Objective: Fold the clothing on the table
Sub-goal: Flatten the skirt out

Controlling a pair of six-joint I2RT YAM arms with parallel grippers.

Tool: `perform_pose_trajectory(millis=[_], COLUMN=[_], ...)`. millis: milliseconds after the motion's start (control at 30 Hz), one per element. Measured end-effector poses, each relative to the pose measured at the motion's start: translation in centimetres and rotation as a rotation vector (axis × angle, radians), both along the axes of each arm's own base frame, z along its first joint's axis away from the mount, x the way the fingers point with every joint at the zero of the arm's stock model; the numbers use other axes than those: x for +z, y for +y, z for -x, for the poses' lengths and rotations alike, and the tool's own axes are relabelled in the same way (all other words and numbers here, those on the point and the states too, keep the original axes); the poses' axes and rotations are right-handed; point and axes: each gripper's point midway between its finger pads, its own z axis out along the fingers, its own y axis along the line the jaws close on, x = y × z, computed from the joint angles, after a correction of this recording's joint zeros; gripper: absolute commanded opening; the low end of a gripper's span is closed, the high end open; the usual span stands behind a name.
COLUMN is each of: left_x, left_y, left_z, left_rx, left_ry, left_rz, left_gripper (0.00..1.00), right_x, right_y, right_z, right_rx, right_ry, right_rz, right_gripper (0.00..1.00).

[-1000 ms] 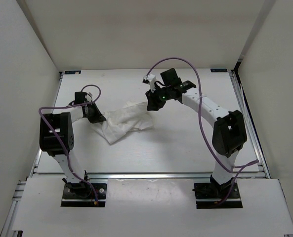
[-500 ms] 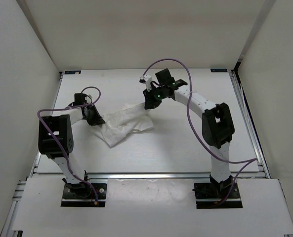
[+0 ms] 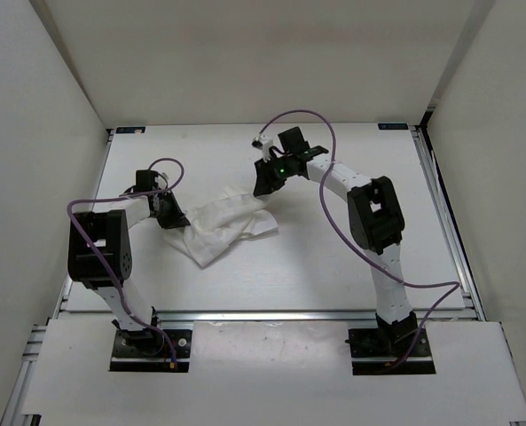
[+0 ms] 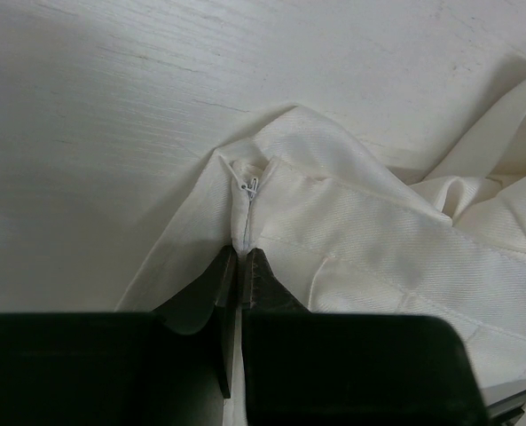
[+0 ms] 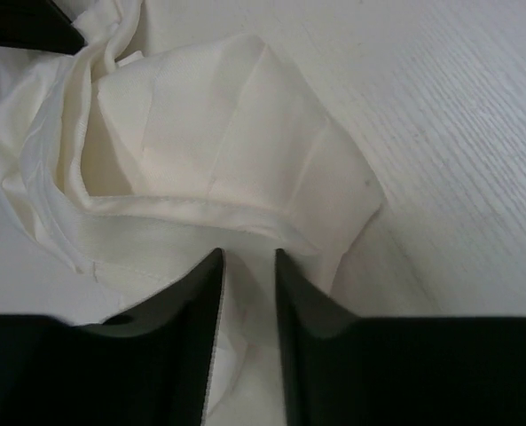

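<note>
The clothing is a crumpled white garment lying on the table, left of centre. My left gripper sits at the garment's left end. In the left wrist view that gripper is shut on a seam of the clothing, just below a small zipper. My right gripper is at the garment's far right corner. In the right wrist view it is open, jaws apart, over a hemmed fold of the clothing, with fabric lying in the gap.
Silver rails run along the table's right edge and front edge. White walls close in on the left, right and back. Purple cables loop over both arms.
My right gripper has moved left and down onto the garment's far corner, its arm folding in. Its jaws closed in, then parted again. The left gripper has held its grip in place.
</note>
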Motion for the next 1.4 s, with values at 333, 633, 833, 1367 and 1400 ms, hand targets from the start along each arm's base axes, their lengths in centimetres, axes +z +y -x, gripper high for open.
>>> perform_pose_trajectory(millis=[333,633,833,1367,1400], left_x=[0.0,0.0,0.0,-0.1,0.0], left_y=[0.3,0.6,1.5,2.4,2.4], left_z=[0.3,0.5,0.8,1.4,1.4], left_rx=[0.006,0.013,0.037,0.038,0.037], left_ry=[0.017,0.029,0.042,0.075,0.075], left_rz=[0.0,0.001,0.003,-0.021,-0.022], left_gripper=[0.0,0.0,0.0,0.0,0.0], right_x=[7.5,7.1,5.4,4.4,4.4], right_y=[-6.1,-6.7,-6.3,-4.4,-4.2], right_z=[-3.0,-1.2,1.0,3.0,3.1], right_rx=[-0.079,-0.016,0.053,0.135,0.14], right_ry=[-0.065,0.02,0.065,0.069,0.069], right_rz=[-0.1,-0.193,-0.213,-0.266,-0.267], right_gripper=[0.6,0.55,0.54,0.51,0.51])
